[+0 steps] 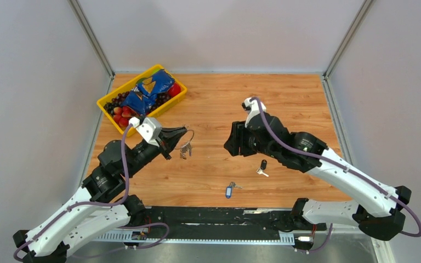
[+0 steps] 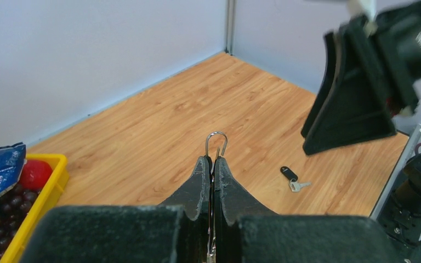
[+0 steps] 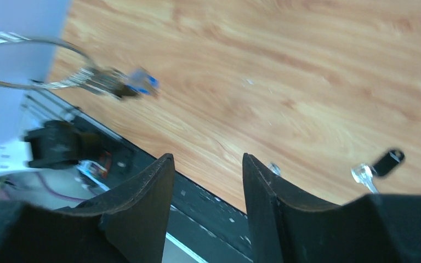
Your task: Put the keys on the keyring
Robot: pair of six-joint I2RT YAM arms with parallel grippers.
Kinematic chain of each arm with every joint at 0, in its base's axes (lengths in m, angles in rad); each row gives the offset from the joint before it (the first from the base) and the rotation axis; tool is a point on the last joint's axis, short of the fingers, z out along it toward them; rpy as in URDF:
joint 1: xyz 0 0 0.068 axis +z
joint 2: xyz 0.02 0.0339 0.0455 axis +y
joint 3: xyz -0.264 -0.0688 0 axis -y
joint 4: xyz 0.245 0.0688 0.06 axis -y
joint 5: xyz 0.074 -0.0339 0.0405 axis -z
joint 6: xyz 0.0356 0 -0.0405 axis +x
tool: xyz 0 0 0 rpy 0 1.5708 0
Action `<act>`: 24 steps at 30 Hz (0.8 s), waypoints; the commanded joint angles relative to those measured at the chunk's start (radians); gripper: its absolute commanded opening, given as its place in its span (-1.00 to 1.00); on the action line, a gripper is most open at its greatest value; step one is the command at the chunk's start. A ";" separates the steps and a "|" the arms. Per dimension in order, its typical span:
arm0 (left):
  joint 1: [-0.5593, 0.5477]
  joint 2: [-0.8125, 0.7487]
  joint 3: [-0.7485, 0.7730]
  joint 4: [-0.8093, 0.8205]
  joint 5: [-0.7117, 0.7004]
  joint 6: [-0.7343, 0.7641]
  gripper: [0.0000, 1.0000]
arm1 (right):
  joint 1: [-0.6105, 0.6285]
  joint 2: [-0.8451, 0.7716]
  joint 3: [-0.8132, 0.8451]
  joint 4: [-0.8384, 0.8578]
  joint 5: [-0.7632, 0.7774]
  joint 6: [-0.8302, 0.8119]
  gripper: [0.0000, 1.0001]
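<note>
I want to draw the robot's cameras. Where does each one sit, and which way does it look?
Top camera: above and behind the robot, looking down on the table; the left arm and right arm show.
Left wrist: on the left arm, facing a far corner; the left tool shows, shut on the ring.
Right wrist: on the right arm, looking down toward the table's near edge; the open right tool shows.
Both wrist views share the ring and the black key.
</note>
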 commanded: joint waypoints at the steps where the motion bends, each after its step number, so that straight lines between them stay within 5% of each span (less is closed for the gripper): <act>1: 0.002 -0.016 0.004 0.023 -0.038 -0.011 -0.99 | -0.009 -0.036 -0.165 -0.034 0.008 0.077 0.04; 15: 0.002 -0.013 -0.002 0.011 -0.096 -0.026 -0.99 | -0.010 0.014 -0.528 0.111 -0.179 0.196 -0.01; 24: 0.002 -0.044 -0.001 -0.054 -0.103 -0.050 -0.99 | -0.009 0.063 -0.593 0.243 -0.188 0.308 -0.08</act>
